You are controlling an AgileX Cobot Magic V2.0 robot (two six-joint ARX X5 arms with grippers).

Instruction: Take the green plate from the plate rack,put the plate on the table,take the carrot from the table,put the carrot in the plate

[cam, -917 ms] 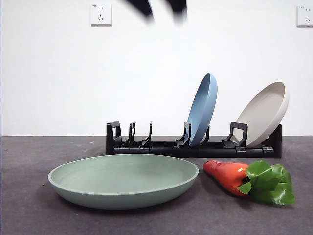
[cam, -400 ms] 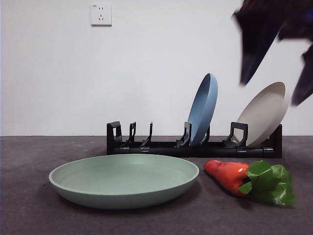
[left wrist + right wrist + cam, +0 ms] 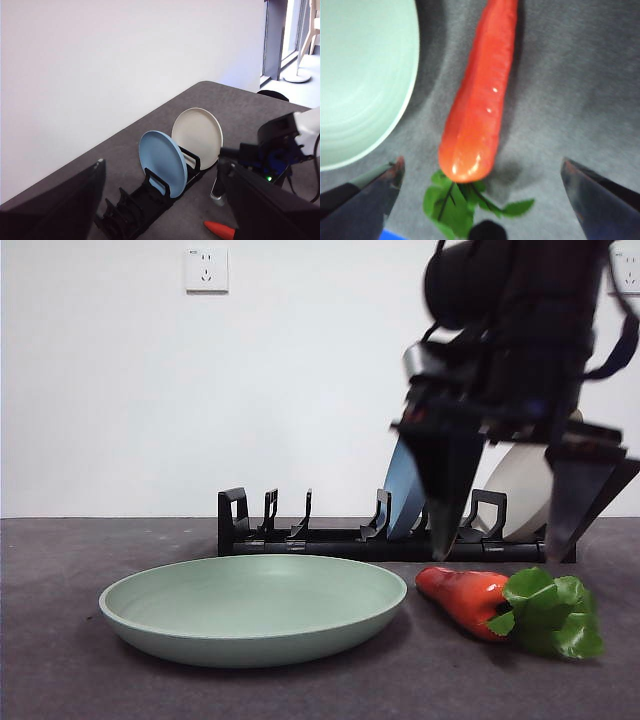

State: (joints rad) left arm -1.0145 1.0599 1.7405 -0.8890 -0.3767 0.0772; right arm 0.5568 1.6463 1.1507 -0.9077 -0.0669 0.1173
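Note:
The green plate [image 3: 255,605] lies flat on the table [image 3: 70,680], in front of the plate rack [image 3: 300,536]. The carrot [image 3: 465,598] lies on the table just right of the plate, its leaves [image 3: 552,612] pointing right. My right gripper [image 3: 500,554] is open and hangs just above the carrot, one jaw on each side. In the right wrist view the carrot [image 3: 480,95] lies between the open jaws of that gripper [image 3: 481,166], beside the plate's rim [image 3: 395,100]. My left gripper [image 3: 160,167] is open and empty, high above the rack [image 3: 135,212].
A blue plate [image 3: 162,162] and a beige plate [image 3: 197,131] stand in the rack's right half; its left slots hold nothing. In the front view the right arm hides most of the blue plate [image 3: 402,492] and part of the beige plate [image 3: 520,490]. A white wall stands behind.
The right arm has come down from the top right and now hangs open over the carrot. The black tips at the top middle have left the view. Plate and carrot have not moved.

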